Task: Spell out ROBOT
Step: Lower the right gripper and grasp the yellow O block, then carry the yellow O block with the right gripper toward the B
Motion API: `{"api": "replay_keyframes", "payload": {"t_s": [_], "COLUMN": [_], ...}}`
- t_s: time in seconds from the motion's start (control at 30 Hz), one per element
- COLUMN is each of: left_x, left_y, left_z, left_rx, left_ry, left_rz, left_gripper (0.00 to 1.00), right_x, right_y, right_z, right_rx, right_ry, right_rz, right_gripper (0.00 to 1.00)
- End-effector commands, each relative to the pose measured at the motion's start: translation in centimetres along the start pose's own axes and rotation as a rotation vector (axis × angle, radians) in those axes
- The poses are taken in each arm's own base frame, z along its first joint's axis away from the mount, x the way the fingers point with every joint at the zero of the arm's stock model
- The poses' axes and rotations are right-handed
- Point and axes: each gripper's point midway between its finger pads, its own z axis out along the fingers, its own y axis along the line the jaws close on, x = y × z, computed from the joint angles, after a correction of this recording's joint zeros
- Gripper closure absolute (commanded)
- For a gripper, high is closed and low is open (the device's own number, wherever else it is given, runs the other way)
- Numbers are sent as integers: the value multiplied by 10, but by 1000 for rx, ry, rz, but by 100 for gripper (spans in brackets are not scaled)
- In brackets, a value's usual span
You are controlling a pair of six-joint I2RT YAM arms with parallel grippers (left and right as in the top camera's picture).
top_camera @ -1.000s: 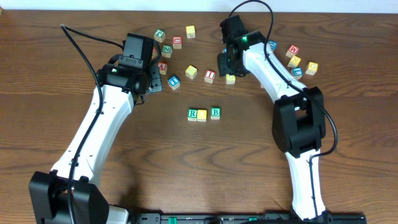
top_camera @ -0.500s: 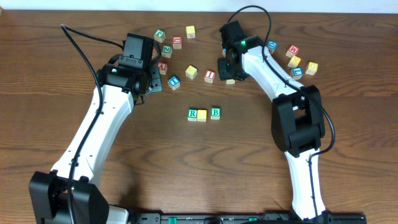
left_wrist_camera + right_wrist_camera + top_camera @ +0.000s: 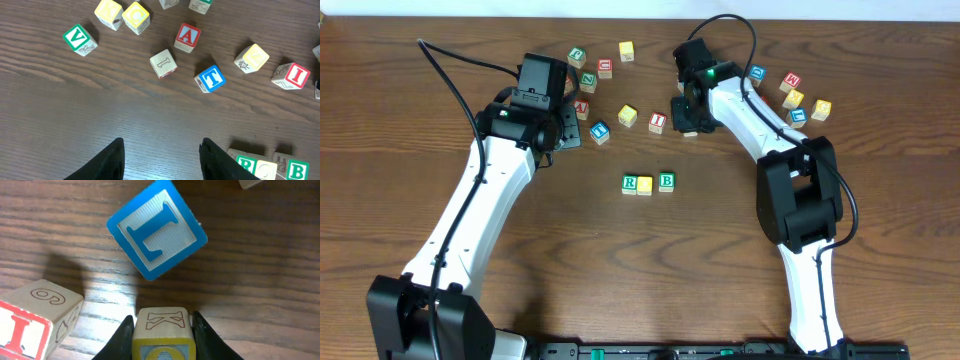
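Three blocks stand in a row mid-table: green R (image 3: 630, 183), yellow O (image 3: 645, 185), green B (image 3: 666, 181). The row also shows in the left wrist view at the bottom right, with the R (image 3: 246, 164) nearest the finger. My right gripper (image 3: 162, 325) is shut on a yellow block (image 3: 162, 330) (image 3: 691, 127) with a K on its side and a yellow-ringed face. It sits low at the table just in front of a blue L block (image 3: 157, 230). My left gripper (image 3: 162, 150) is open and empty over bare wood. A blue T block (image 3: 209, 78) (image 3: 599, 131) lies ahead of it.
A red I block (image 3: 658, 122) (image 3: 20, 330) lies just left of my right gripper. Loose blocks, including a red A (image 3: 188, 37) and a green V (image 3: 80, 39), are scattered at the back left. Another cluster (image 3: 795, 98) lies at the back right.
My right wrist has shifted slightly over the yellow block, which stays in the same spot. The left arm has not moved.
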Motion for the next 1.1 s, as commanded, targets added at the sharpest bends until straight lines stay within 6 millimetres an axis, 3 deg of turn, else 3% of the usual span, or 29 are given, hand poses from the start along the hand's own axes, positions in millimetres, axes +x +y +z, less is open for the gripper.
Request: {"api": "replay_keyframes", "payload": {"t_s": [0.0, 0.23, 0.43, 0.63, 0.77, 1.07], "left_x": [-4, -4, -4, -4, -5, -5], "left_y": [3, 3, 3, 3, 2, 2], "left_z": [-5, -5, -5, -5, -5, -5], "left_rx": [-9, -9, -9, -8, -7, -6], "left_ry": [-20, -20, -20, -21, -25, -25], "left_rz": [5, 5, 5, 5, 4, 4], "left_gripper": [52, 52, 52, 52, 52, 52], "right_x": [5, 12, 43, 79, 99, 119], "right_y": [-1, -1, 6, 7, 18, 22], "right_z": [-6, -32, -49, -56, -60, -50], "right_rx": [3, -1, -51, -21, -5, 55], "right_ry": [17, 37, 161, 302, 360, 389], "right_rz": [6, 3, 5, -11, -50, -50], "right_gripper": [82, 84, 89, 90, 83, 85]}}
